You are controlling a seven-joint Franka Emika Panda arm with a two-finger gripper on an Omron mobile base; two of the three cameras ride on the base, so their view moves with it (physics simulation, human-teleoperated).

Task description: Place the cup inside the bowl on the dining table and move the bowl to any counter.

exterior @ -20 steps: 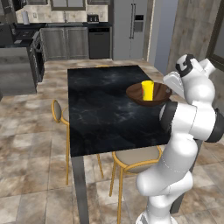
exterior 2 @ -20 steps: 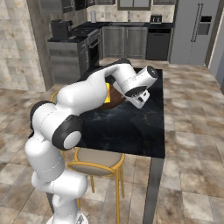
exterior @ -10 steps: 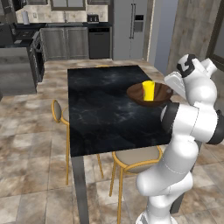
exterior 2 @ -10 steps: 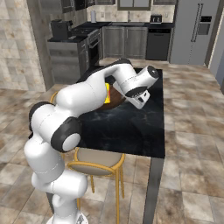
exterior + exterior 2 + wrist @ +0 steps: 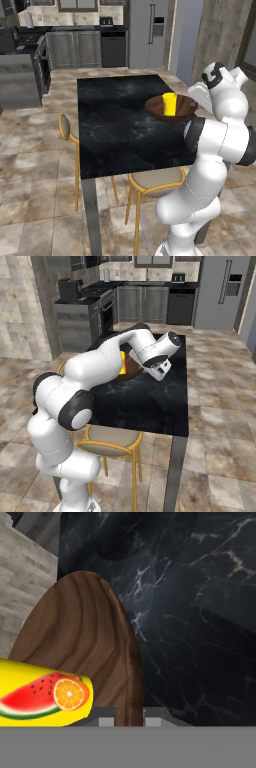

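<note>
**Claw pinched on the bowl's rim, cup standing inside**

In the left base view the brown wooden bowl point(image 5: 172, 108) sits right of the frame's middle, over the right edge of the black marble-topped dining table with dark legs. The yellow cup point(image 5: 170, 104) stands upright inside the bowl, its top rising above the rim. Whether the bowl rests on the table top or is held just above it, I cannot tell. The white arm rises from the lower right of this frame and bends over to the bowl's right side.

In the right base view the arm sweeps from the lower left up to the middle of the frame. It hides most of the bowl point(image 5: 131, 369), and a sliver of the cup point(image 5: 122, 363) shows just left of the wrist.

In the hand view the claw point(image 5: 129, 718) is at the bottom middle, nearly closed, with its two tips set on either side of the bowl's thin rim, gripping it. The bowl point(image 5: 80, 642) fills the left half of that frame, grain showing. The cup point(image 5: 45, 694) lies across the lower left and bears a watermelon and orange-slice picture. The marble table point(image 5: 200, 612) takes the right half.

Grey cabinets and a tall refrigerator point(image 5: 150, 32) line the top of the left base view. Chairs point(image 5: 70, 131) with golden frames stand at the table's near sides.
</note>
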